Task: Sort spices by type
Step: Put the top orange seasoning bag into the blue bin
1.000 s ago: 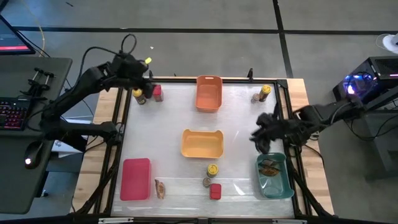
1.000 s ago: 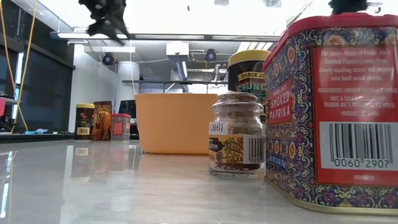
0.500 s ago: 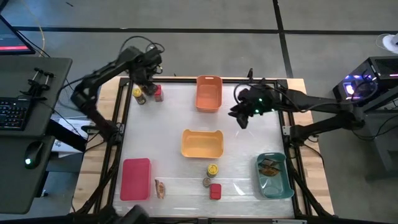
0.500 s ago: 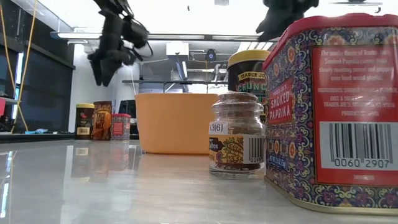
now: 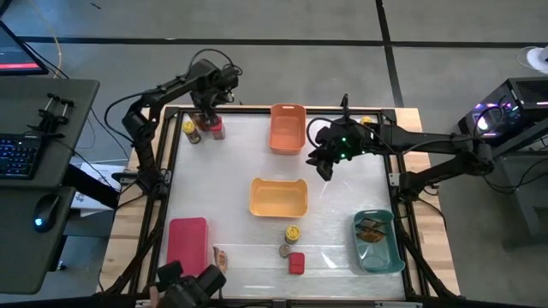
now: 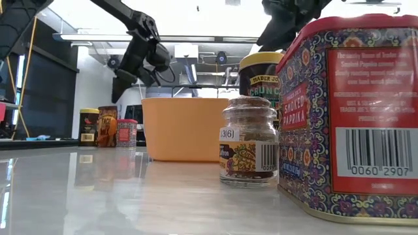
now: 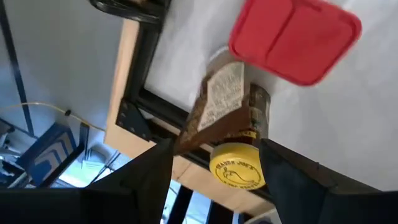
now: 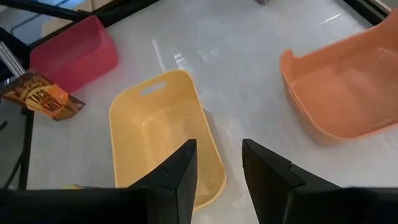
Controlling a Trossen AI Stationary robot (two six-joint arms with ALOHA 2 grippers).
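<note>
Right, my left gripper hangs with its fingers spread over the cluster at the table's eleven o'clock corner: packet, yellow-lidded jar, red tin. I'd centre on one item before dropping. My right gripper waits empty, fingers part-way apart, above the yellow bin

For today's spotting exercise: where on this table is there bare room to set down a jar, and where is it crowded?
Free: the stretch between the red bin and the yellow bin, and the patch between the orange bin and the teal bin. Crowded: the far left corner, where the left gripper hovers, and the cluster by the red tin.
</note>
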